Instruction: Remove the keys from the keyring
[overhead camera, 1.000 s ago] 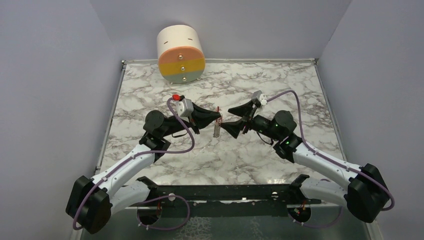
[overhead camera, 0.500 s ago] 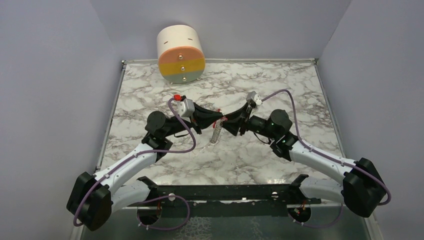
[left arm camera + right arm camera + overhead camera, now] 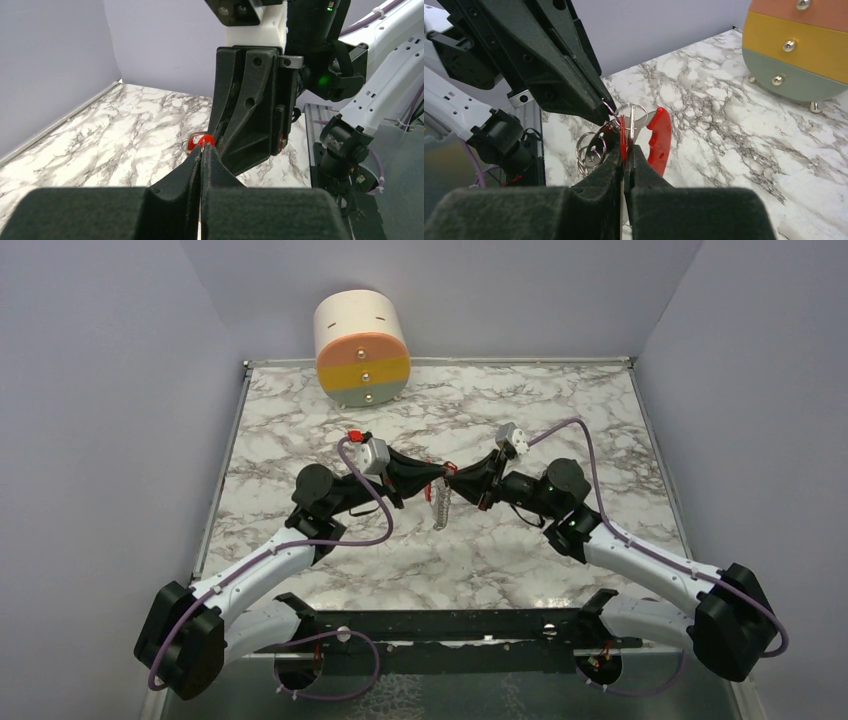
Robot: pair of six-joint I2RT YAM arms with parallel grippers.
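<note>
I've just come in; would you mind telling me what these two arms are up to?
Both arms meet above the middle of the table, holding one key bunch in the air between them. The left gripper is shut on the bunch near its rings. The right gripper is shut on a thin red piece of it, beside a red key head. A silver part hangs below. No key looks freed yet.
</note>
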